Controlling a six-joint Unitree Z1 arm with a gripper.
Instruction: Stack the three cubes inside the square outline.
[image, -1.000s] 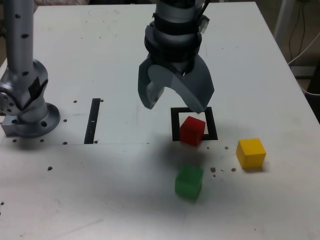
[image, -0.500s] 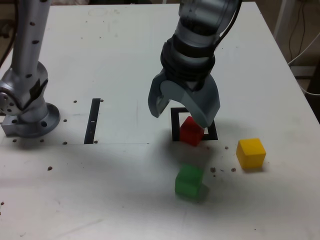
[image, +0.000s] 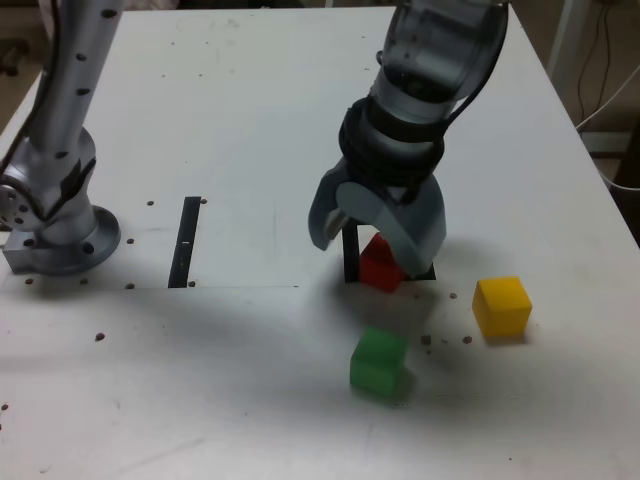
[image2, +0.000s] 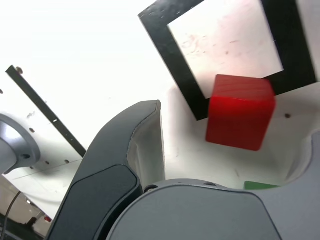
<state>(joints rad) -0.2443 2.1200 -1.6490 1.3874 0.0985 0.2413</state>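
Your jaws are wide apart and hold nothing. The red cube (image: 381, 264) sits on the near edge of the square outline (image2: 172, 55), right under and between the jaws. The green cube (image: 378, 362) and yellow cube (image: 501, 306) wait nearer on the tabletop (image: 220, 120).

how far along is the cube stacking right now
Early. Nothing is stacked. The red cube overlaps the near edge of the square outline. The open claw hangs over it, empty. The green cube and the yellow cube sit apart on the table.
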